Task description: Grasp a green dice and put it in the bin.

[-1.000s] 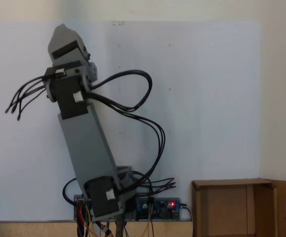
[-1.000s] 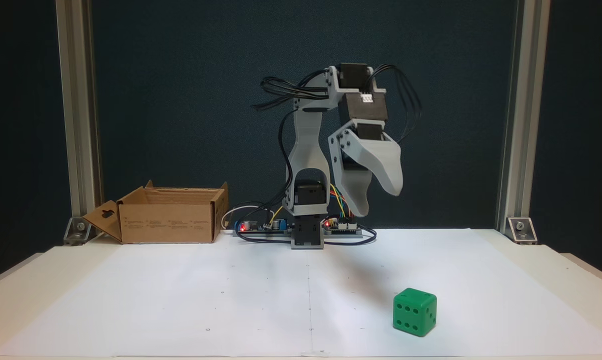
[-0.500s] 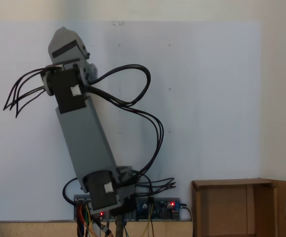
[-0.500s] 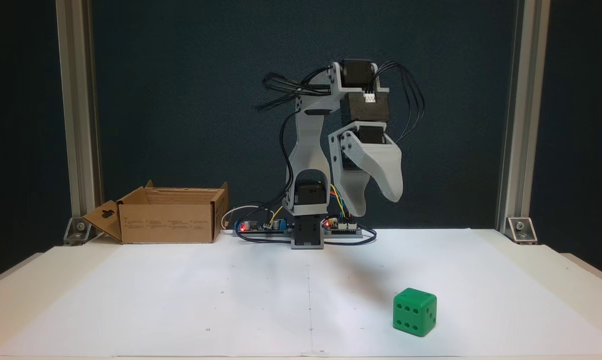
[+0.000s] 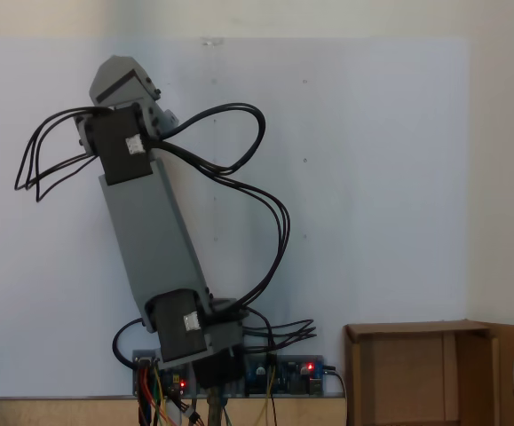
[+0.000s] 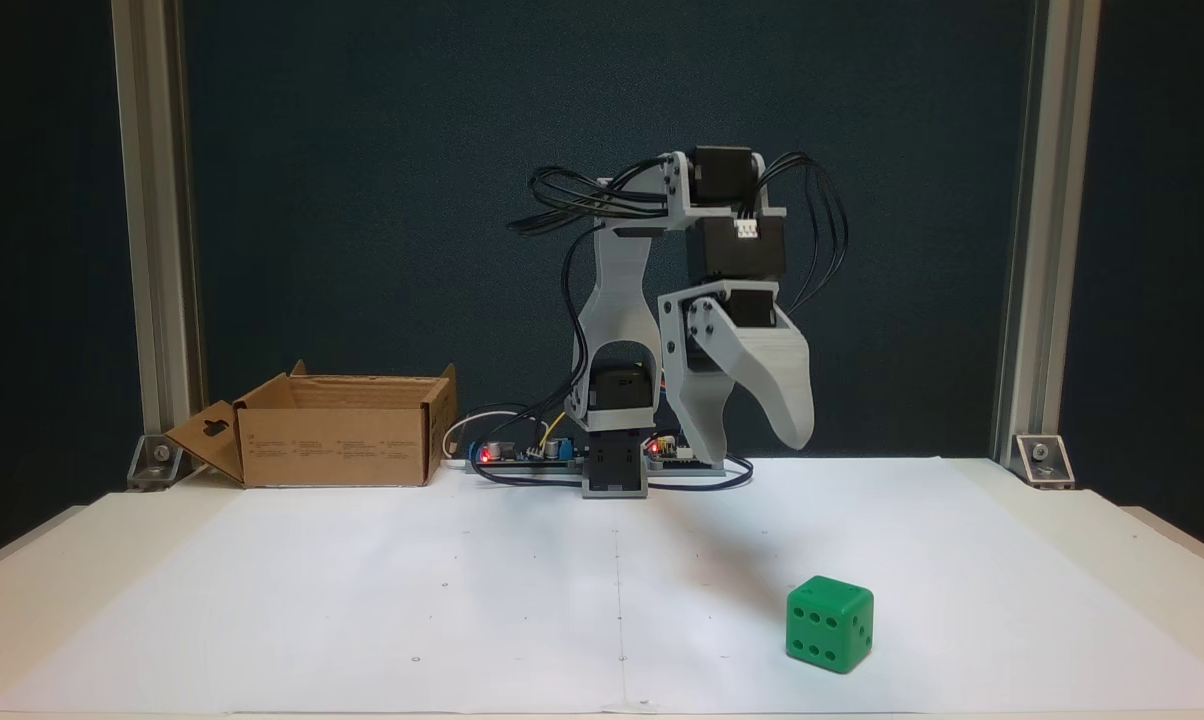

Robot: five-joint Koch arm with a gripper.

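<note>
The green dice, a bright green cube with dark pips, rests on the white sheet near the front right in a fixed view. My gripper hangs open above the table's front right part, fingers pointing down, almost straight above the dice, with nothing between them. The bin, a brown cardboard box with upright flaps, stands at the back left, far from the gripper. In a fixed view from above, the bin sits at the lower right, its tan inside bare, and the grey arm leans up to the left.
Circuit boards with red lights and loose cables lie around the arm's base. Two aluminium posts stand at the back corners. White paper covers the table between bin and dice.
The arm has bent forward and lowered, bringing the open gripper down and slightly right toward the table. The dice and the bin have stayed put.
</note>
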